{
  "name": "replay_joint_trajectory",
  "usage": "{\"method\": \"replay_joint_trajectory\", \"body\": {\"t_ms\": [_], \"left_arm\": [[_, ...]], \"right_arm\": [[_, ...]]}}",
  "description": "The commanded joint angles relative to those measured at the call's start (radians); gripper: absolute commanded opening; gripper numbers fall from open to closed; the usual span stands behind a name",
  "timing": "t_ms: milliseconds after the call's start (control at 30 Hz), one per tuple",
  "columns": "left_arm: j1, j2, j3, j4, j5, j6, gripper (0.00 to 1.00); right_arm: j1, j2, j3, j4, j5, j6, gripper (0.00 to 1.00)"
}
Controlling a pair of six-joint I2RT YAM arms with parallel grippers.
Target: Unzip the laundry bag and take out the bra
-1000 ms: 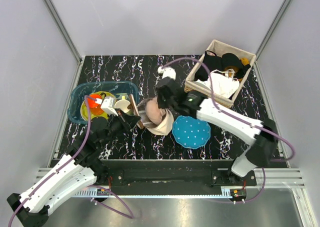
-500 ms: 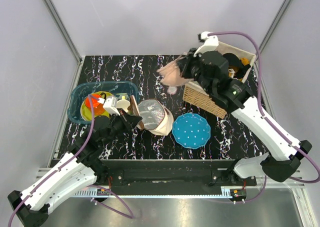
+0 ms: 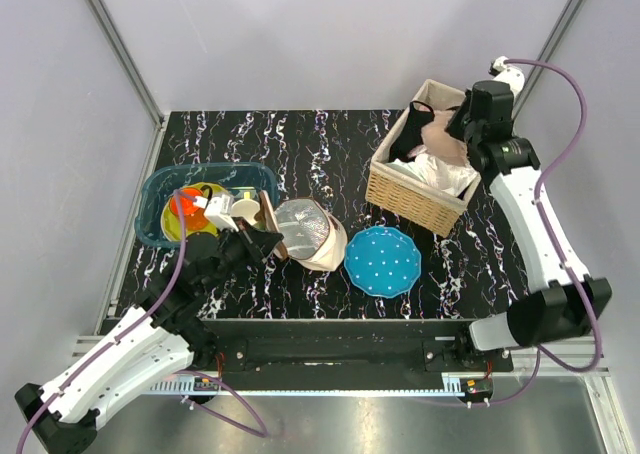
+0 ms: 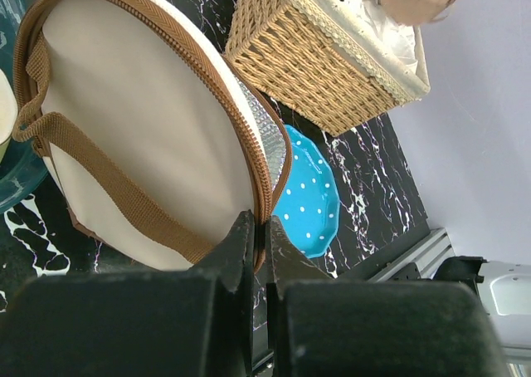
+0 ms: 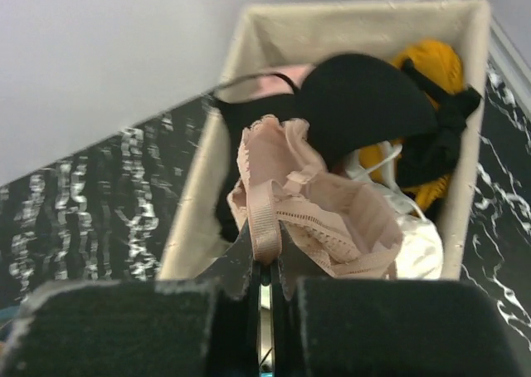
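Note:
The cream laundry bag [image 3: 312, 236] with brown zip trim stands open on its edge in the table's middle, its silvery lining showing; it fills the left wrist view [image 4: 141, 136]. My left gripper [image 3: 262, 242] [image 4: 260, 232] is shut on the bag's brown zip edge. My right gripper [image 3: 452, 126] [image 5: 265, 257] is shut on the pale pink bra [image 5: 311, 203] and holds it over the wicker basket [image 3: 405, 194] at the back right. The bra [image 3: 437, 126] shows there as a pink patch above the basket.
The basket [image 5: 465, 144] holds black [image 5: 365, 103], mustard-yellow [image 5: 427, 66] and white clothes. A blue white-dotted disc [image 3: 383, 262] lies right of the bag. A teal bin [image 3: 160, 189] with dishes stands at the left. Grey walls close the back and sides.
My right arm lifted the bra out of the bag and swung it up and right to above the basket. My left gripper stayed on the bag's edge.

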Motion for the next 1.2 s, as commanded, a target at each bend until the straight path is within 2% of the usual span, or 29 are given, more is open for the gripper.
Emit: {"method": "replay_joint_trajectory", "body": {"t_ms": [0, 33, 67, 133, 167, 333, 467, 600, 700, 733, 833, 867, 900, 1033, 1167], "left_arm": [[0.003, -0.027, -0.006, 0.022, 0.010, -0.003, 0.00], [0.003, -0.038, -0.005, 0.015, 0.007, -0.003, 0.00], [0.003, -0.042, -0.006, 0.006, 0.002, -0.002, 0.00], [0.004, -0.049, -0.006, -0.007, 0.002, 0.000, 0.00], [0.003, -0.049, -0.008, -0.008, 0.001, 0.000, 0.00], [0.003, -0.044, -0.013, 0.008, 0.002, -0.006, 0.00], [0.004, -0.026, -0.016, 0.035, 0.014, -0.013, 0.00], [0.003, 0.005, -0.010, 0.050, 0.024, -0.009, 0.00], [0.003, 0.017, -0.006, 0.054, 0.028, -0.006, 0.00], [0.003, 0.023, -0.006, 0.058, 0.030, -0.006, 0.00], [0.003, 0.030, -0.005, 0.064, 0.033, -0.009, 0.00], [0.003, 0.030, -0.003, 0.062, 0.034, -0.011, 0.00], [0.003, 0.031, -0.003, 0.062, 0.033, -0.011, 0.00], [0.003, 0.030, -0.006, 0.062, 0.031, -0.013, 0.00], [0.001, 0.030, -0.003, 0.062, 0.034, -0.009, 0.00]], "right_arm": [[-0.092, 0.122, -0.037, -0.069, -0.121, 0.087, 0.05], [-0.095, 0.151, -0.023, -0.086, -0.128, 0.093, 0.41], [-0.096, 0.159, -0.015, -0.100, -0.132, 0.095, 0.56], [-0.098, 0.150, -0.007, -0.110, -0.145, 0.100, 0.75], [-0.095, 0.139, -0.004, -0.112, -0.145, 0.101, 0.79], [-0.095, 0.031, 0.002, -0.087, -0.142, 0.101, 0.81], [-0.096, -0.060, -0.004, -0.068, -0.121, 0.097, 0.79], [-0.096, -0.135, -0.030, -0.025, -0.113, 0.089, 0.73], [-0.096, -0.155, -0.059, -0.005, -0.101, 0.077, 0.56], [-0.096, -0.145, -0.075, -0.005, -0.093, 0.074, 0.41], [-0.096, -0.097, -0.104, -0.006, -0.096, 0.066, 0.15], [-0.096, -0.082, -0.113, -0.008, -0.107, 0.067, 0.03], [-0.096, -0.067, -0.122, -0.011, -0.136, 0.081, 0.00], [-0.096, 0.057, -0.220, 0.020, -0.254, 0.130, 0.00], [-0.098, 0.186, -0.248, 0.011, -0.250, 0.146, 0.00]]}}
